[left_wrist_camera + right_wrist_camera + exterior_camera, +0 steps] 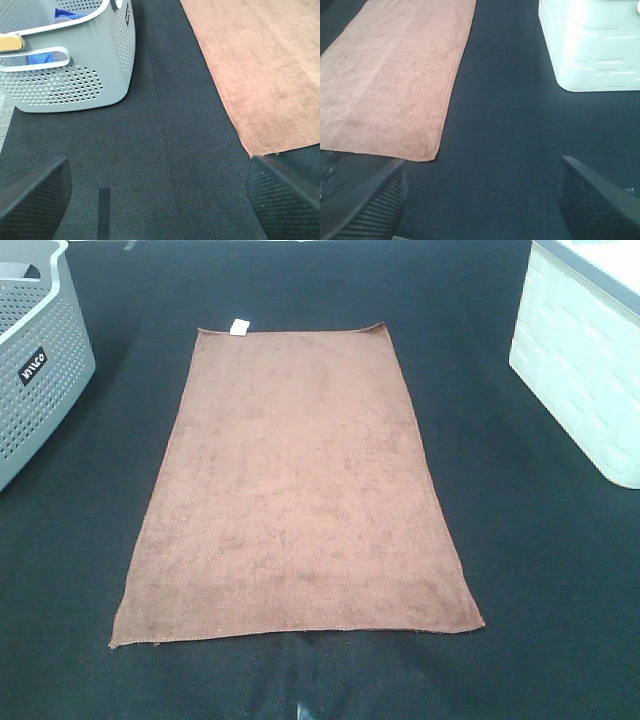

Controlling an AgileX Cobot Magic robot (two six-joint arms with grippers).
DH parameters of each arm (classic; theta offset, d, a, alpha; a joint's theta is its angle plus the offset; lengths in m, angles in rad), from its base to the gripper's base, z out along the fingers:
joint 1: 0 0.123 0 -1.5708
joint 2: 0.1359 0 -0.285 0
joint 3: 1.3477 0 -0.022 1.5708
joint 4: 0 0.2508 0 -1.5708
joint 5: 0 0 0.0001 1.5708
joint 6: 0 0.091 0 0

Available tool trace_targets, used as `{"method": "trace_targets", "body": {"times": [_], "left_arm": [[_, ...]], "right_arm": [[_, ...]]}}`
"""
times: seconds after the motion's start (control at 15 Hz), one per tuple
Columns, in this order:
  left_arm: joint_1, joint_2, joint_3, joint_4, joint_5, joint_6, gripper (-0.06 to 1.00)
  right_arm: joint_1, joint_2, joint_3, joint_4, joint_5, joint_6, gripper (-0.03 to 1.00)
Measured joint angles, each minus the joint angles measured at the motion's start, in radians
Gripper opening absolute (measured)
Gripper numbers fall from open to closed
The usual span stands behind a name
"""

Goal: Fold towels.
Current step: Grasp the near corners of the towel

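Observation:
The brown towel (298, 485) lies flat and fully spread on the black table, its long side running away from me. A small white tag (239, 327) sticks out at its far left corner. Neither gripper shows in the high view. In the left wrist view my left gripper (160, 195) is open and empty, above bare black cloth near the towel's near left corner (260, 75). In the right wrist view my right gripper (485, 197) is open and empty, above bare cloth near the towel's near right corner (395, 85).
A grey perforated basket (35, 360) stands at the far left, with blue cloth inside it (70, 15) in the left wrist view. A white bin (585, 360) stands at the far right, also in the right wrist view (590, 45). A seam (305, 680) runs along the table's front middle.

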Motion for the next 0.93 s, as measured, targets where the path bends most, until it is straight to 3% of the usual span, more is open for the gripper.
{"method": "trace_targets", "body": {"times": [0.93], "left_arm": [[0.000, 0.000, 0.000, 0.000, 0.000, 0.000, 0.90]], "right_arm": [[0.000, 0.000, 0.000, 0.000, 0.000, 0.000, 0.76]]}}
